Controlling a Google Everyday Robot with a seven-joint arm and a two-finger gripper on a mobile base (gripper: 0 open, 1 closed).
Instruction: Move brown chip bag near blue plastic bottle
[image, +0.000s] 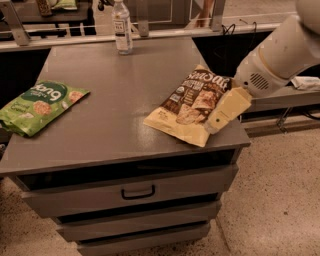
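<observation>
Brown chip bag (192, 102), blue plastic bottle (122, 27), green bag (40, 105): one each; gripper (226, 111) at chip bag's edge, closure unclear.

Pincer (220, 116): yours sits over the brown chip bag (192, 102), at its right edge.
Path: you have bare tabletop (125, 95) up to the blue plastic bottle (122, 27).
Obstacle: green bag (40, 105), far left.

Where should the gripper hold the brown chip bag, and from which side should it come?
Probably across the middle of the brown chip bag's body, coming from above on the right. The bag lies flat on the drawer cabinet, but its puffed body offers a pinch, and the gripper hangs over its right side.
</observation>
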